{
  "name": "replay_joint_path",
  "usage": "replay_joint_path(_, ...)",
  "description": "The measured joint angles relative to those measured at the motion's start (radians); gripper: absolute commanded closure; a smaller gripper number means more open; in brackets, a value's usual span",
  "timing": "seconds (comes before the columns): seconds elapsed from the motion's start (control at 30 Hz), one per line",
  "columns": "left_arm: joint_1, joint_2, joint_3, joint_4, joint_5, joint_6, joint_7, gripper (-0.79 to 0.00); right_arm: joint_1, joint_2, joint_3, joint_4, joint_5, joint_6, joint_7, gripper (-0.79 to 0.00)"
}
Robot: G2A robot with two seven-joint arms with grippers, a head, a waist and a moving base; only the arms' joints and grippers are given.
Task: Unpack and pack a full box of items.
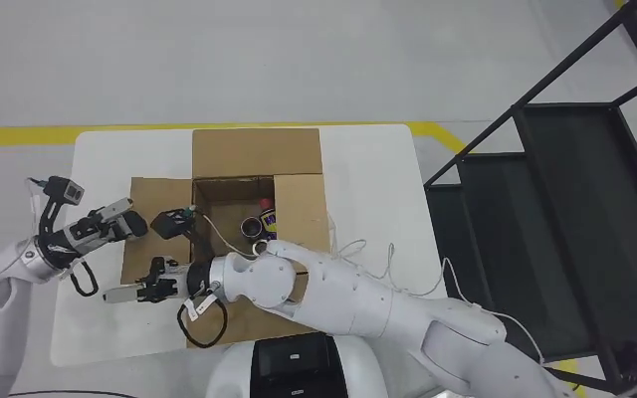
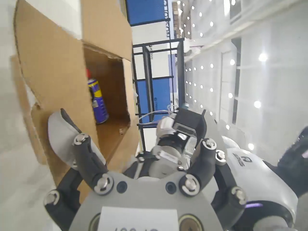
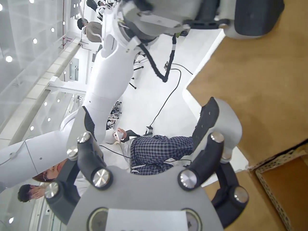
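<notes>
We see an open cardboard box at the middle of the table, with a blue spray can inside it. The left gripper and right gripper hover over the box flap nearest the table's left edge, both with fingers apart and empty

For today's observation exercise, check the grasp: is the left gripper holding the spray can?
No, the left gripper is open and empty, while the spray can sits inside the cardboard box.
</notes>
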Motion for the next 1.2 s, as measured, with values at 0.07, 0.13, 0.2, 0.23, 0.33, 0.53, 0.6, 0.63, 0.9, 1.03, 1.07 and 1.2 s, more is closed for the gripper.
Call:
replay_joint_path(0.07, 0.007, 0.001, 0.004, 0.012, 0.040, 0.009, 0.025, -0.785, -0.045, 0.030, 0.039, -0.079, -0.050, 0.054, 0.015, -0.785)
replay_joint_path(0.13, 0.011, 0.000, 0.012, 0.023, 0.058, 0.012, 0.043, -0.785, -0.095, 0.060, 0.082, -0.152, -0.092, 0.098, 0.035, -0.785)
replay_joint_path(0.2, 0.010, -0.002, 0.030, 0.037, 0.067, 0.013, 0.052, -0.785, -0.160, 0.096, 0.139, -0.241, -0.139, 0.138, 0.064, -0.785)
replay_joint_path(0.23, 0.007, -0.004, 0.041, 0.043, 0.068, 0.012, 0.052, -0.785, -0.190, 0.112, 0.166, -0.278, -0.159, 0.153, 0.077, -0.785)
replay_joint_path(0.33, -0.015, -0.010, 0.091, 0.067, 0.092, 0.004, 0.052, -0.785, -0.299, 0.160, 0.262, -0.396, -0.221, 0.188, 0.114, -0.785)
replay_joint_path(0.53, -0.067, -0.030, 0.208, 0.096, 0.132, 0.000, 0.091, -0.785, -0.515, 0.230, 0.469, -0.527, -0.275, 0.190, 0.133, -0.785)
replay_joint_path(0.6, -0.077, -0.035, 0.237, 0.099, 0.132, 0.000, 0.091, -0.785, -0.575, 0.245, 0.532, -0.542, -0.267, 0.168, 0.136, -0.785)
replay_joint_path(0.63, -0.082, -0.037, 0.246, 0.101, 0.134, -0.001, 0.089, -0.785, -0.597, 0.251, 0.555, -0.548, -0.265, 0.159, 0.137, -0.785)
replay_joint_path(0.9, -0.098, -0.026, 0.178, 0.051, 0.098, -0.045, 0.068, -0.785, -0.697, 0.276, 0.654, -0.596, -0.255, 0.102, 0.163, -0.785)
replay_joint_path(1.03, -0.071, -0.012, 0.083, -0.064, 0.030, -0.048, 0.022, -0.785, -0.719, 0.284, 0.678, -0.612, -0.247, 0.083, 0.187, -0.785)
replay_joint_path(1.07, -0.064, -0.009, 0.062, -0.104, 0.014, -0.042, 0.007, -0.785, -0.728, 0.287, 0.688, -0.619, -0.244, 0.077, 0.197, -0.785)
replay_joint_path(1.2, -0.078, -0.008, 0.079, -0.218, 0.022, -0.017, -0.020, -0.785, -0.764, 0.298, 0.729, -0.642, -0.216, 0.049, 0.235, -0.785)
